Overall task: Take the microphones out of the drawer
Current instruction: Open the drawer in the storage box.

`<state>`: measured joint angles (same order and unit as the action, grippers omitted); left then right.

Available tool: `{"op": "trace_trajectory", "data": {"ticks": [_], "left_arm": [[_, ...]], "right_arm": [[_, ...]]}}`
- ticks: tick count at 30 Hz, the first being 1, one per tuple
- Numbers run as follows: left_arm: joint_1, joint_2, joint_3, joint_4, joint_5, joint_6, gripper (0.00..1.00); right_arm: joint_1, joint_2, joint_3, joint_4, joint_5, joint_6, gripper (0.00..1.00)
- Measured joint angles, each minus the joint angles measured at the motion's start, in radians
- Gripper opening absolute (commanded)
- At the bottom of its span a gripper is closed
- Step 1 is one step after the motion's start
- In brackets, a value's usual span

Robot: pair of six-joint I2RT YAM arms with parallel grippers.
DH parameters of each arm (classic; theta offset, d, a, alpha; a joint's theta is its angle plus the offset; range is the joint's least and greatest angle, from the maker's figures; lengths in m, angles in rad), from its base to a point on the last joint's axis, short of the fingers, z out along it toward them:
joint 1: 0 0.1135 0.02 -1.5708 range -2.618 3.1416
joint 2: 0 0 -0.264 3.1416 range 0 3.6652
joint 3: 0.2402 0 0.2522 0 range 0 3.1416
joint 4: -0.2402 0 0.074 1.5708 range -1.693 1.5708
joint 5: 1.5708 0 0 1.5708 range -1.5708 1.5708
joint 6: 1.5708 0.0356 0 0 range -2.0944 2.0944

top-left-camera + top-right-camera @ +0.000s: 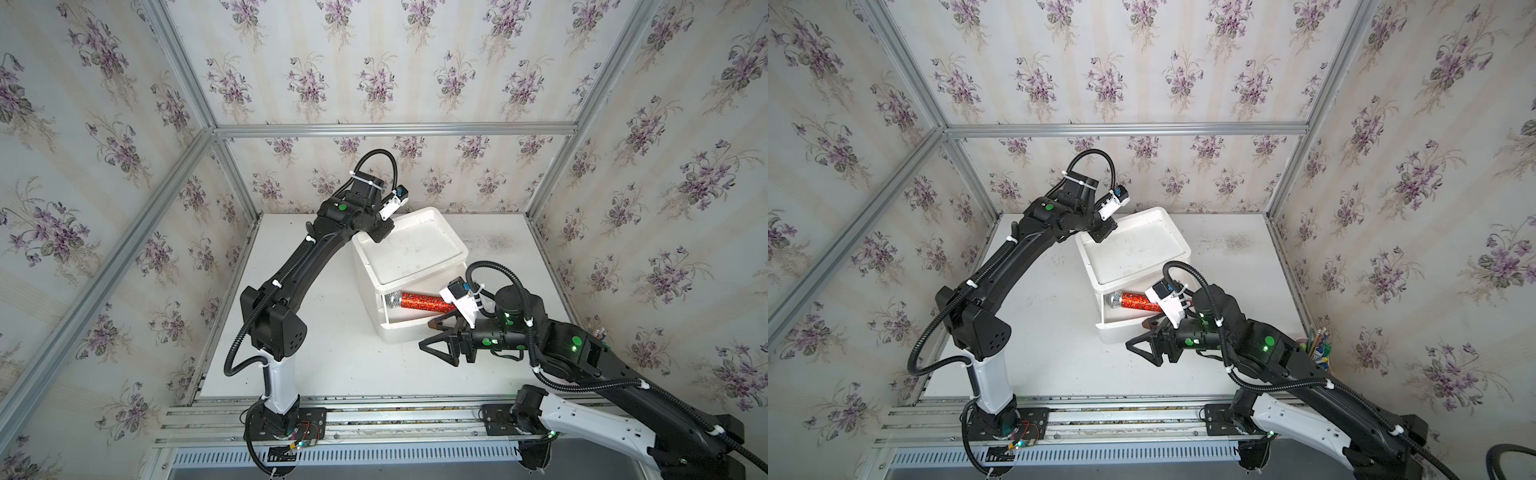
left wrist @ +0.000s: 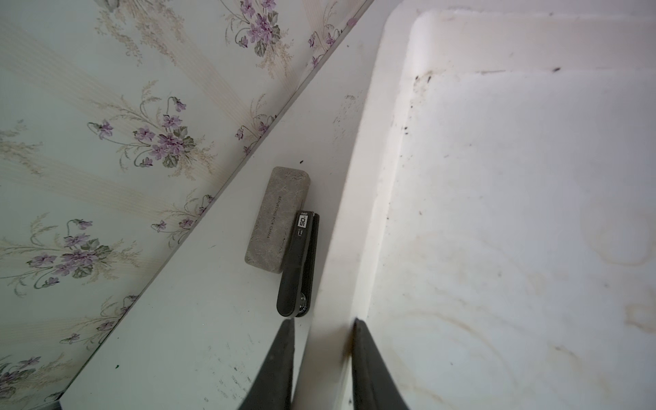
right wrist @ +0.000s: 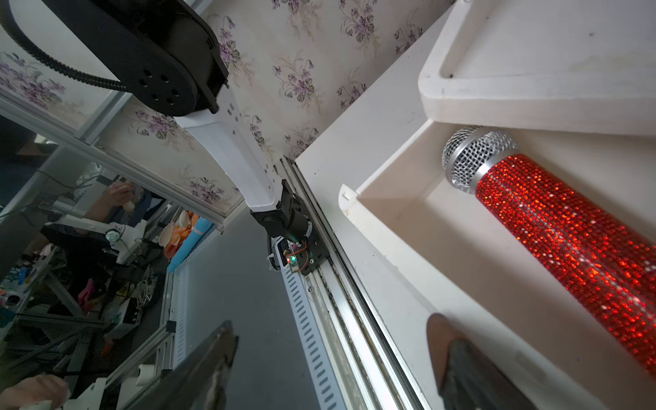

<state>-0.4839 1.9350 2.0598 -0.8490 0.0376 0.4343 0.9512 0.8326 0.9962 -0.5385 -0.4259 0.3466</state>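
The red sparkly microphone point(image 1: 419, 301) point(image 3: 568, 248) with a silver mesh head lies flat in the open white drawer point(image 1: 405, 331) point(image 3: 408, 227). Its long side runs along the drawer front. The silver head points to the robot's left. In both top views the tail end is hidden behind the right arm's wrist camera.

The drawer belongs to a white plastic box point(image 1: 409, 253) point(image 2: 497, 213) on the white tabletop point(image 1: 332, 365). The lid edge of the box hangs just over the microphone. Behind the box, near the flowery wall, a grey oblong case point(image 2: 278, 220) lies on the tabletop, with a black stapler point(image 2: 298, 262) just beside it.

The right arm reaches in low from the right side. The right end effector point(image 1: 429, 336) point(image 1: 1138, 334) point(image 3: 332, 323) is spread wide with nothing in it. One fingertip sits just beside the front corner of the drawer; the other is out over the tabletop.

The left arm stretches far forward and bends down over the back left corner of the box. The left end effector point(image 2: 323, 321) has one finger on each side of the box rim and pinches it.
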Motion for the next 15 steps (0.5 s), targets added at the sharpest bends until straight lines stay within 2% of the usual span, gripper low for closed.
{"op": "trace_trajectory", "data": {"ticks": [4, 9, 15], "left_arm": [[-0.001, -0.002, -0.003, 0.013, -0.037, -0.003, 0.09], [-0.002, -0.002, -0.005, 0.023, -0.062, -0.023, 0.09], [-0.003, -0.001, -0.006, 0.02, -0.069, -0.048, 0.09]], "right_arm": [[0.0, 0.024, 0.061, -0.074, -0.012, -0.065, 0.86], [0.0, -0.019, 0.063, -0.106, -0.022, -0.088, 0.88], [0.003, -0.053, 0.017, -0.172, 0.095, -0.053, 0.88]]}}
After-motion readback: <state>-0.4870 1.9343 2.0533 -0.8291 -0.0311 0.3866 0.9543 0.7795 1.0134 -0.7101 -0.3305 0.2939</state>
